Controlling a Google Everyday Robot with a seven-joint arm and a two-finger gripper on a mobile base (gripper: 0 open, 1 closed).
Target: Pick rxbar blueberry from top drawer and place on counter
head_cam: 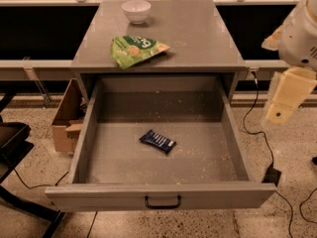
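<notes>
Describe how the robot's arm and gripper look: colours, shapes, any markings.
The arm, at the view's right edge, is a rounded white shell with a patch of small dark holes. Below it, to the right of the top drawer, the gripper is a pale cream, blocky, tapering piece with one small dark dot near its lower end.

White lettering shows on the rxbar blueberry (pixel 157 141) in the top drawer (pixel 99 196) and on the green bag (pixel 136 48) on the counter (pixel 198 38), but none of it reads. The gripper (pixel 285 100), hanging right of the drawer, carries no legible mark.
</notes>
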